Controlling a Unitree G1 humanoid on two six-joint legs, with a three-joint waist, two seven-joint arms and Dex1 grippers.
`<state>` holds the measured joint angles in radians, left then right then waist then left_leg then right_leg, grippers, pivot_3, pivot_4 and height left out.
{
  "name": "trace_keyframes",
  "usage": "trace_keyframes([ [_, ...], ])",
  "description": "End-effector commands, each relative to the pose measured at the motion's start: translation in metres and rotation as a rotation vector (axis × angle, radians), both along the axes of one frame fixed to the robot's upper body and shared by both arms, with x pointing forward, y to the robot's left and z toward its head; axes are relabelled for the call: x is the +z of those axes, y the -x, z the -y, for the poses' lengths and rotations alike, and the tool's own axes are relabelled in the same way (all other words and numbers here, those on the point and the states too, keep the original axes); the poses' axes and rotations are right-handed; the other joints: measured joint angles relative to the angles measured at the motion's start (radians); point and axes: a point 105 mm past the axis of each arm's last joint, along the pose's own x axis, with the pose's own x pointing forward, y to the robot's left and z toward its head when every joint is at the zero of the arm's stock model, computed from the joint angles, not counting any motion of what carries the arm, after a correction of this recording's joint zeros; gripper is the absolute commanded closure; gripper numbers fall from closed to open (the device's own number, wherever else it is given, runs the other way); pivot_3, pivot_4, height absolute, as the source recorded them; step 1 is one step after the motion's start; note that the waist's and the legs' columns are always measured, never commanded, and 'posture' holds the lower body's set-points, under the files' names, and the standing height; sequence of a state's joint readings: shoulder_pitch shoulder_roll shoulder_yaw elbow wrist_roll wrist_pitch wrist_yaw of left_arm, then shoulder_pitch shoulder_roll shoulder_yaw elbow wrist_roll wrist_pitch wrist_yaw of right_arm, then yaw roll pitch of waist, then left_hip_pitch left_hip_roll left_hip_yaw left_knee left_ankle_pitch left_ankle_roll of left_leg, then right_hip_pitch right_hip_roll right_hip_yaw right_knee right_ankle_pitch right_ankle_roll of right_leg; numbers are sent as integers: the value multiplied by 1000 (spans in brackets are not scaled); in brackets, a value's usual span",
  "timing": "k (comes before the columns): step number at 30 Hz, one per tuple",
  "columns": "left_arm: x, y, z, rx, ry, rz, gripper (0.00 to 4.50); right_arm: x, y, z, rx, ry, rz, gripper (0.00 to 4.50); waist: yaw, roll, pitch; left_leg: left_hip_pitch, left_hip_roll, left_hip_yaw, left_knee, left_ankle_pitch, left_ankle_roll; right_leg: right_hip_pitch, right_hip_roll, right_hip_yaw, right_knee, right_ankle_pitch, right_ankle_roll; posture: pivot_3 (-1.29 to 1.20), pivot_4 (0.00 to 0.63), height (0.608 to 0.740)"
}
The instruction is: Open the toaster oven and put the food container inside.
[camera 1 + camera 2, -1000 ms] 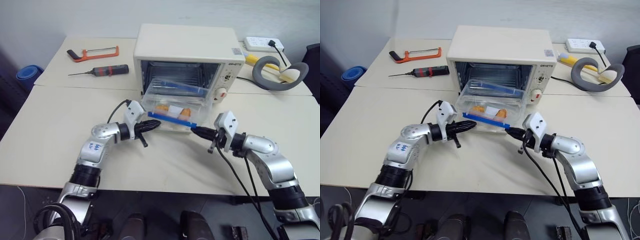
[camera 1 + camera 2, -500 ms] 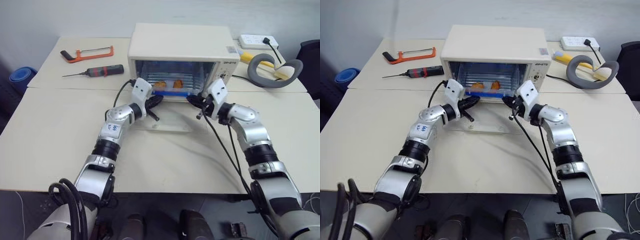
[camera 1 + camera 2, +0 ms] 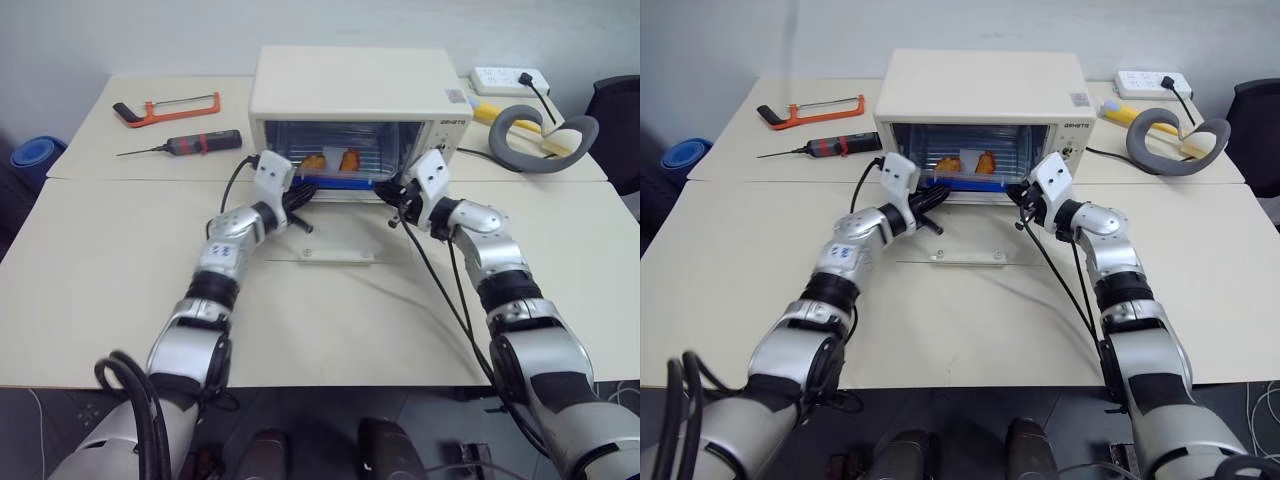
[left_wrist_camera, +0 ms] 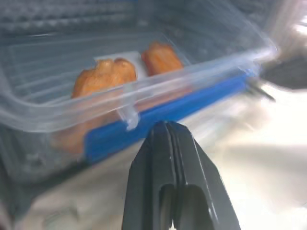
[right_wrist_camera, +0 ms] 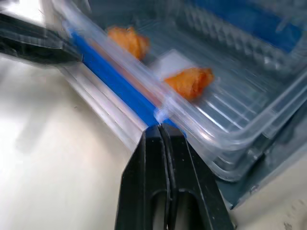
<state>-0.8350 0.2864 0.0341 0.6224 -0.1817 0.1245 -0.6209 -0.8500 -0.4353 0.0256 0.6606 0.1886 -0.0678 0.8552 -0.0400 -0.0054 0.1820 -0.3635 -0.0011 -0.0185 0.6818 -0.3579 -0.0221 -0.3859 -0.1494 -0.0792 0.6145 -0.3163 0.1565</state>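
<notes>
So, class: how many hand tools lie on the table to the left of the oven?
2. A hacksaw with an orange frame lies near the table's far edge, and a screwdriver lies just in front of it, closer to the oven.

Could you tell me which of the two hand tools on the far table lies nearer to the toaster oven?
The screwdriver, with its black and red handle, lies nearer the toaster oven; the orange hacksaw sits farther off, beyond it.

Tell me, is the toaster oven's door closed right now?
No, the toaster oven has its glass door folded down flat on the table, and the food container sits in the open cavity.
</notes>
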Motion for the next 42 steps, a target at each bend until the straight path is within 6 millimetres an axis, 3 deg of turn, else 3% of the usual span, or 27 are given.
trace_keyframes([
  [1, 27, 37, -18, -115, -25, 96, 4500, 24, 30, 12, 56, -32, 53, 4479, -3, 0, 0, -8, 0, 0, 2, 0, 0, -9, 0, 0, 6, 0, 0, 0, 150, 740],
  [5, 21, 76, -52, -184, -72, 53, 4500, 12, 51, 40, 18, 13, -15, 4479, 0, 1, 0, -9, 0, 1, 1, 0, 0, -10, -1, 0, 7, 0, 0, 0, 150, 740],
  [7, 18, 95, -66, -218, -95, 46, 4500, -5, 55, 57, -18, 64, -64, 4479, 8, 1, 0, -7, 0, 3, 3, 0, 0, -7, -1, 0, 5, 0, 0, 0, 150, 740],
  [12, 20, 136, -84, -358, -103, 17, 3404, -54, 53, 82, -60, 145, -181, 4500, 13, 1, 0, -5, 0, 4, 3, 0, 0, -5, -1, 1, 6, 0, -1, 0, 150, 740],
  [17, 34, 141, -98, -315, -59, 63, 2010, -65, 46, 67, 20, 94, -153, 4500, 10, 1, 0, -4, 0, 4, 3, 0, 0, -5, -1, 1, 5, 0, -1, 0, 150, 740],
  [24, 50, 142, -97, -275, 37, 120, 28, -40, 58, 37, 208, -84, -49, 4500, 5, 1, 0, -5, 1, 3, 2, 0, -1, -6, -1, 1, 6, 0, -1, 0, 150, 740],
  [25, 53, 142, -97, -268, 39, 138, 28, -36, 59, 37, 216, -103, -39, 4500, 6, 1, 0, -5, 1, 3, 2, 0, -1, -6, -1, 1, 6, 0, -1, 0, 150, 740],
  [29, 78, 136, -94, -221, 156, 202, 28, 14, 56, 33, 224, -329, 48, 4500, 12, 1, 0, -6, 1, 2, 4, 0, -1, -6, -1, 0, 6, 0, -1, 0, 150, 740],
  [36, 81, 120, -94, -166, 169, 224, 28, 75, 34, 26, 189, -570, 168, 4500, 2, 2, 0, -4, 1, 2, 2, 1, -1, -6, 0, 0, 7, 0, -1, 0, 150, 740],
  [41, 60, 111, -99, -118, 42, 201, 28, 88, 41, 24, 225, -563, 191, 4500, 4, 2, 0, -5, 0, 2, 2, 1, -1, -7, -1, 0, 7, 0, -1, 0, 150, 740],
  [42, 51, 111, -104, -104, -24, 206, 3, 81, 51, 19, 273, -453, 195, 4325, 7, 2, 0, -5, 0, 2, 2, 1, -1, -7, -1, 0, 7, 0, -1, 0, 150, 740],
])
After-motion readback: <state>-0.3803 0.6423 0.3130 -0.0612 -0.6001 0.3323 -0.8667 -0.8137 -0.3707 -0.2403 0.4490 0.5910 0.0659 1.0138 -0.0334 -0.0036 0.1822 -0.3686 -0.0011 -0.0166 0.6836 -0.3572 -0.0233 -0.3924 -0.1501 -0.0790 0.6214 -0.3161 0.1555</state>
